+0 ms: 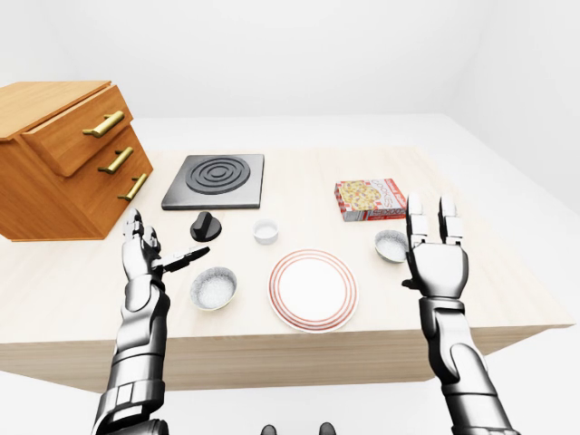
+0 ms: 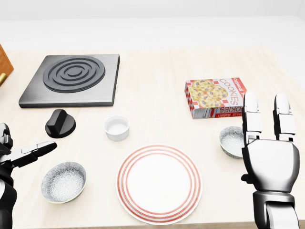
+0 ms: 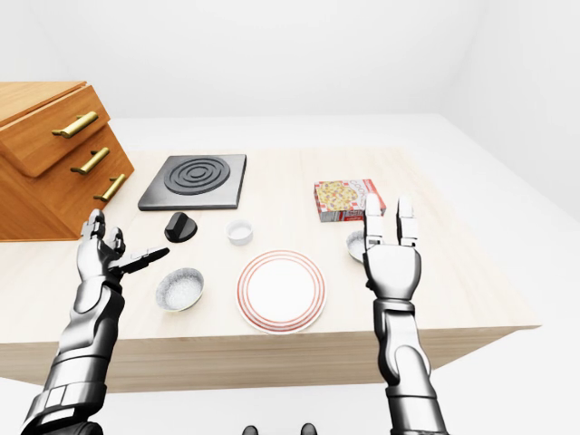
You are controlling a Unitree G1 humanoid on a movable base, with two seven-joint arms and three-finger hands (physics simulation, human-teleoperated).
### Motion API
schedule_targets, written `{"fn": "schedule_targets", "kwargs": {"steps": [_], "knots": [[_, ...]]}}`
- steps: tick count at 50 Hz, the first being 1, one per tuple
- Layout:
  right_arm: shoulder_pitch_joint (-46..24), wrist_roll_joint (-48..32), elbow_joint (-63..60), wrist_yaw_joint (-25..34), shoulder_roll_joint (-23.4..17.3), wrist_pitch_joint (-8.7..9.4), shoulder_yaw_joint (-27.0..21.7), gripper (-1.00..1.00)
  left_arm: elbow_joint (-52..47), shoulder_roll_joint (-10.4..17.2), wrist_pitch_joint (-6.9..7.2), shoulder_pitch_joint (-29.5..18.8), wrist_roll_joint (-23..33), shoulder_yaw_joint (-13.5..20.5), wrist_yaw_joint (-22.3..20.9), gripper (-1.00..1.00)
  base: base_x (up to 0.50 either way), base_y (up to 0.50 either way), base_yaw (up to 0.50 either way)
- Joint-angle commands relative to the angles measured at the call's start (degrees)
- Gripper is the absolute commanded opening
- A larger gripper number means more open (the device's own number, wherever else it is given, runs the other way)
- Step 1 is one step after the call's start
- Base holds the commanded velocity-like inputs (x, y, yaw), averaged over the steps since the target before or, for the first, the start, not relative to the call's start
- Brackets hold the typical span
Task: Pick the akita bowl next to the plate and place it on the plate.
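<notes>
Bare table [image 2: 209, 149] — plate [image 2: 159, 183] to right bowl [image 2: 231, 142]

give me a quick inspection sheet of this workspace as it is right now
surface: pale wooden table
job's things: plate bare; left bowl and right bowl upright on either side of it
clutter: white ramekin, black knob, burner plate, cookie box
grippers: left hand and right hand open, holding nothing
cables: nothing seen
surroundings: wooden drawer unit at left; plain white room
</notes>
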Motion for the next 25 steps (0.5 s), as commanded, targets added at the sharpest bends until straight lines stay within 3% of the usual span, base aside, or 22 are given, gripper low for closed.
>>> {"fn": "schedule_targets", "kwargs": {"steps": [1,4,6,7,8,9,10,11,14,20,22,25], "knots": [[-2.30,1.27,6.28,-3.35,-0.56,-0.88,0.87,1.00,0.78,0.00,-0.44,-0.16,-0.10,0.08,-0.16,1.00,0.00,0.00,0.00],[-3.19,1.63,8.00,-3.69,-0.81,-1.01,1.20,1.00,0.33,0.00,-0.13,-0.04,-0.17,0.00,-0.04,1.00,0.00,0.00,0.00],[-3.96,1.65,9.96,-3.69,-0.81,-1.16,1.74,1.00,1.41,0.05,-0.87,-0.33,-0.15,0.03,-0.27,1.00,0.00,0.00,0.00],[-3.99,1.70,10.02,-3.69,-0.82,-1.11,1.94,1.00,-0.93,0.00,0.78,0.26,-0.30,-0.09,0.31,1.00,0.00,0.00,0.00],[-4.26,1.92,10.44,-3.69,-0.84,-1.25,2.11,1.00,0.81,-0.02,-0.49,-0.16,-0.12,-0.02,-0.12,1.00,0.00,0.00,0.00],[-4.28,1.95,10.47,-3.69,-0.85,-1.24,2.15,1.00,0.97,-0.01,-0.59,-0.21,-0.11,-0.02,-0.15,1.00,0.00,0.00,0.00],[-4.03,2.04,9.81,-3.69,-0.83,-1.28,2.29,1.00,-0.61,-0.03,0.53,0.20,-0.20,-0.09,0.23,1.00,0.00,0.00,0.00],[-3.96,2.04,9.75,-3.69,-0.82,-1.28,2.37,1.00,-0.70,-0.04,0.64,0.18,-0.18,-0.06,0.26,1.00,0.00,0.00,0.00],[-3.70,2.00,9.35,-3.69,-0.75,-1.31,2.54,1.00,0.87,-0.03,-0.56,-0.18,-0.04,0.01,-0.15,1.00,0.00,0.00,0.00],[-3.85,1.88,10.46,-3.69,-0.67,-1.63,2.77,1.00,2.34,0.05,-1.57,-0.57,-0.09,-0.11,-0.31,1.00,0.00,0.00,0.00],[-3.99,2.00,10.88,-3.69,-0.72,-1.65,2.82,1.00,3.89,0.11,-2.64,-1.00,-0.07,-0.14,-0.62,1.00,0.00,0.00,0.00],[-4.44,2.20,12.42,-3.69,-0.86,-1.87,2.89,1.00,-0.31,0.01,0.30,0.08,-0.31,-0.35,0.42,1.00,0.00,0.00,0.00]]}}
